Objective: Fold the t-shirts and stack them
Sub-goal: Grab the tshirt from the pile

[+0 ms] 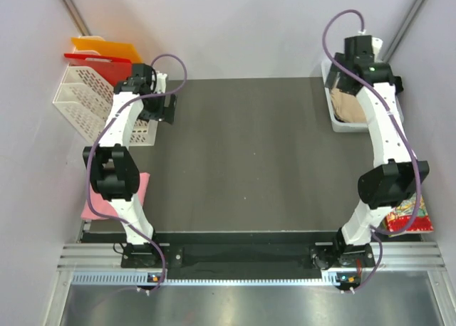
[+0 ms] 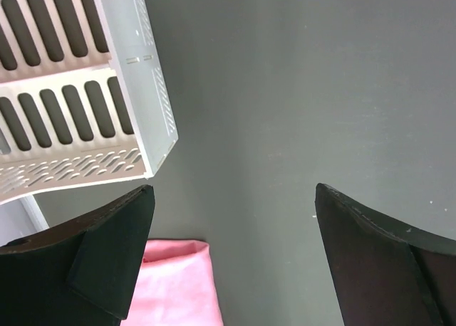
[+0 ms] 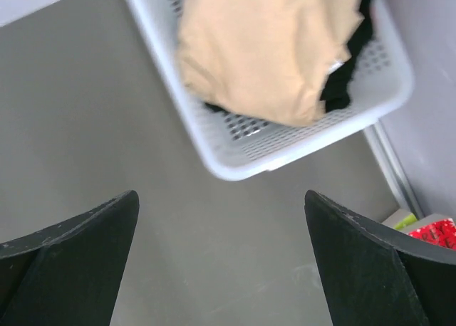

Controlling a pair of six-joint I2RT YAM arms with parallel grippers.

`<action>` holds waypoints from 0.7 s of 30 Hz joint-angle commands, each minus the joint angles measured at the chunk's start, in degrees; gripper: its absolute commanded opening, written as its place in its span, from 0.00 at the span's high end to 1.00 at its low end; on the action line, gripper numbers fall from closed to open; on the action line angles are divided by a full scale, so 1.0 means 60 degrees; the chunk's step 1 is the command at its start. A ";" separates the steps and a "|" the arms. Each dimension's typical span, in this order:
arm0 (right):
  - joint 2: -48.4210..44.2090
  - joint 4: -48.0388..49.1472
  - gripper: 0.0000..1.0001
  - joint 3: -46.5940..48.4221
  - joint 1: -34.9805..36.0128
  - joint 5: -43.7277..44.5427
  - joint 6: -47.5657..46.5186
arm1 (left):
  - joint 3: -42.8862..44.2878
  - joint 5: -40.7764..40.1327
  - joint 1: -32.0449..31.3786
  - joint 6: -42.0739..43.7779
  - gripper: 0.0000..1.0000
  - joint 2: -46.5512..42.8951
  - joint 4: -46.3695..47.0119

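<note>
A folded pink t-shirt (image 1: 91, 206) lies at the table's left edge, partly under my left arm; its corner shows in the left wrist view (image 2: 178, 283). A beige t-shirt (image 3: 263, 48) lies crumpled in a white basket (image 3: 235, 166) at the far right, on top of black cloth (image 3: 345, 80). It also shows in the top view (image 1: 348, 107). My left gripper (image 2: 235, 187) is open and empty above bare table at the far left (image 1: 167, 108). My right gripper (image 3: 221, 194) is open and empty, just short of the basket.
A white slotted rack (image 1: 82, 102) stands at the far left, close beside my left gripper (image 2: 71, 91). Red and orange boards (image 1: 100, 55) stand in it. A colourful packet (image 1: 410, 216) lies near the right arm's base. Grey walls close in both sides.
</note>
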 commanded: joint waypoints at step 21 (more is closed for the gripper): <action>0.3617 0.3897 0.00 0.0842 -0.3160 -0.2111 0.0692 | -0.0042 -0.0530 0.0367 0.0199 0.01 0.0306 0.1264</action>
